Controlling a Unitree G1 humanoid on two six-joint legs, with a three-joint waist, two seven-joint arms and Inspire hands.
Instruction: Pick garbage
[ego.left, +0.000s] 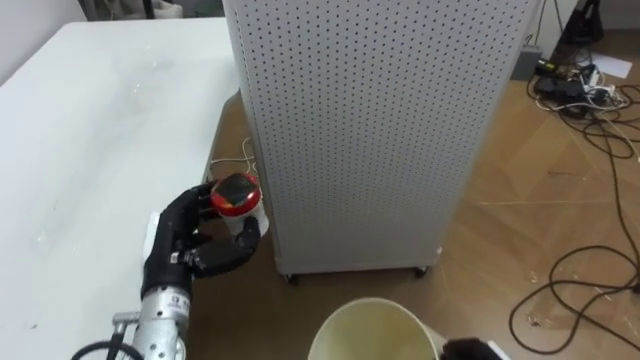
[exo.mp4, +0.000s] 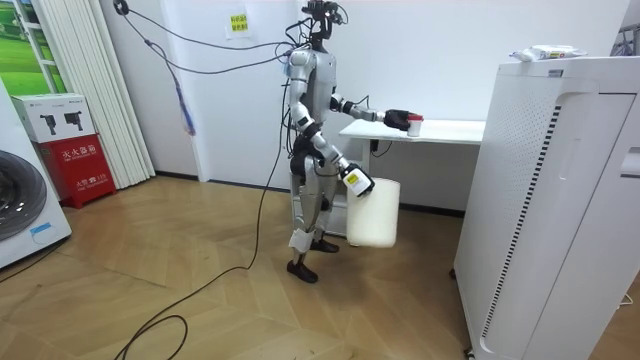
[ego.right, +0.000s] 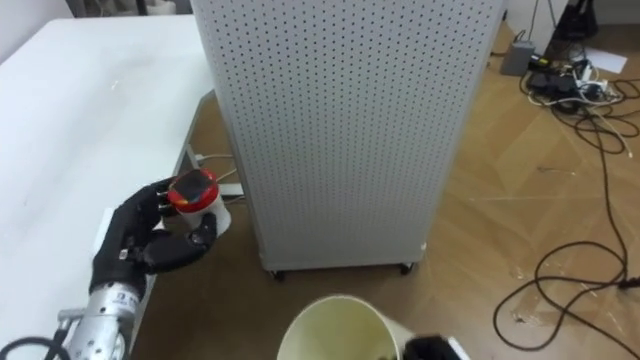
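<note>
A small white cup with a red lid is held in my left hand, whose dark fingers and thumb curl round it, just past the edge of the white table. In the room view the same cup and left hand are stretched out over the table's end. A cream-white bin hangs low in front of me with its mouth open upward. My right hand grips that bin at its rim and holds it off the floor; a dark part of the right hand lies at the rim.
A tall white perforated cabinet stands right beside the table, close to the cup. Cables lie on the wooden floor at the right. In the room view a big white unit stands near, with a red box and a washing machine at the room view's left.
</note>
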